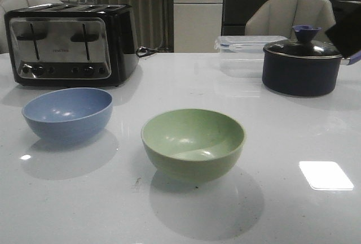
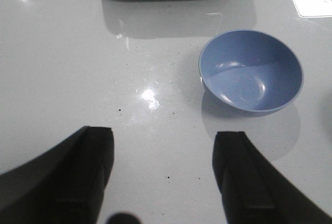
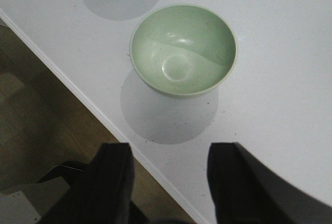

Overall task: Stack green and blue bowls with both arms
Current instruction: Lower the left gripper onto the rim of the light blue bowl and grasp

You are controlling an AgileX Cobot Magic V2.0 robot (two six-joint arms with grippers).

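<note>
The blue bowl [image 1: 67, 114] stands upright and empty on the white table at the left. The green bowl [image 1: 193, 142] stands upright and empty near the middle, apart from the blue one. Only my right gripper shows in the front view, at the right edge. In the left wrist view my left gripper [image 2: 163, 143] is open and empty above bare table, with the blue bowl [image 2: 251, 71] ahead of it and off to one side. In the right wrist view my right gripper [image 3: 168, 156] is open and empty over the table's edge, with the green bowl [image 3: 183, 49] ahead of it.
A black-and-silver toaster [image 1: 69, 43] stands behind the blue bowl. A dark lidded pot [image 1: 302, 65] and a clear plastic box [image 1: 245, 55] stand at the back right. The table's edge [image 3: 78, 95] and the floor beyond show in the right wrist view.
</note>
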